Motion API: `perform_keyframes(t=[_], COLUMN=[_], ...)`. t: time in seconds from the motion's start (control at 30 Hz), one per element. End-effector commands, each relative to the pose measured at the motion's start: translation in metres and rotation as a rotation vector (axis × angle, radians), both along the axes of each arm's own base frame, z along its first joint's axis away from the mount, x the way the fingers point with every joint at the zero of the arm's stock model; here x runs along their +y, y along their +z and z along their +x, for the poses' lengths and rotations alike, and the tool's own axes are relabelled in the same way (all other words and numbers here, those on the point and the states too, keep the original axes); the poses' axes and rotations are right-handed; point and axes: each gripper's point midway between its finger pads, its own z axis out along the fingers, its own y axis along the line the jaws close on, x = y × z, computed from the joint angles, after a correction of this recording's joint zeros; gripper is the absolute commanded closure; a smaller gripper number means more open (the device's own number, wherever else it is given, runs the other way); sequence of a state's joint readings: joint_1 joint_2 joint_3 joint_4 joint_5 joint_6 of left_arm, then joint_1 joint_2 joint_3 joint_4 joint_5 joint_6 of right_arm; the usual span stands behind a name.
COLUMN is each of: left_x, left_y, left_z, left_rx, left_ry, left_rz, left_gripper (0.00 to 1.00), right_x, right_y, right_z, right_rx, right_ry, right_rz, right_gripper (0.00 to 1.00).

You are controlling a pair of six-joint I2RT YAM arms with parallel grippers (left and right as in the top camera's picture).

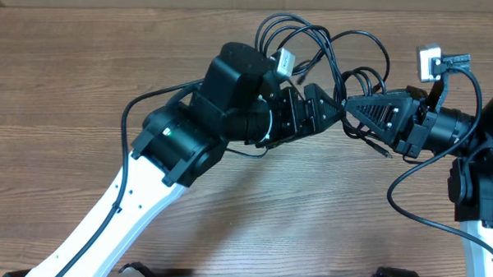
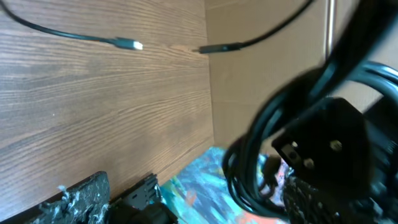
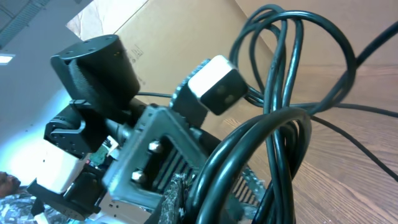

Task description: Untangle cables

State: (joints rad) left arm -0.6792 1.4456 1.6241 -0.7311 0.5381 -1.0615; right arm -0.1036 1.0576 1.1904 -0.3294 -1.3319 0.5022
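The cables (image 1: 360, 75) are thin black cords looped in a tangle above the spot where both grippers meet, lifted off the wooden table (image 1: 84, 75). My right gripper (image 1: 350, 105) reaches in from the right and is shut on the cables (image 3: 280, 124), which pass between its pads (image 3: 199, 186). My left gripper (image 1: 330, 113) faces it from the left, open, with the hanging bundle (image 2: 255, 155) between its spread fingers (image 2: 78, 199). Two loose cable ends hang above the table, a silver-tipped plug (image 2: 130, 45) and a black plug (image 2: 214, 48).
Another cable end (image 1: 383, 151) trails below the right gripper. A cardboard wall (image 2: 267, 81) stands behind the table's far edge. A blue-and-orange patterned surface (image 2: 199, 180) shows low in the left wrist view. Both arms crowd the table's middle right.
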Motion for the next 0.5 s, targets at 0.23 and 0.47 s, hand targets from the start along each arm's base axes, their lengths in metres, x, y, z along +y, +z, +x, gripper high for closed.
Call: perform_keyframes(t=[0.23,0.47], left_x=[-0.010,-0.017], left_y=[0.007,0.014], left_z=[0.013,0.013], left_rx=[0.019,-0.001], left_ry=[0.043,0.040], left_rz=[-0.048,-0.075], left_gripper=[0.14,0.42], right_x=[0.004,0.005], right_y=[0.007,0.007], right_z=[-0.012,-0.014], right_rx=[-0.032,-0.031], right_ry=[0.048,0.063], right_rz=[0.002,0.004], right_gripper=[0.96,0.96])
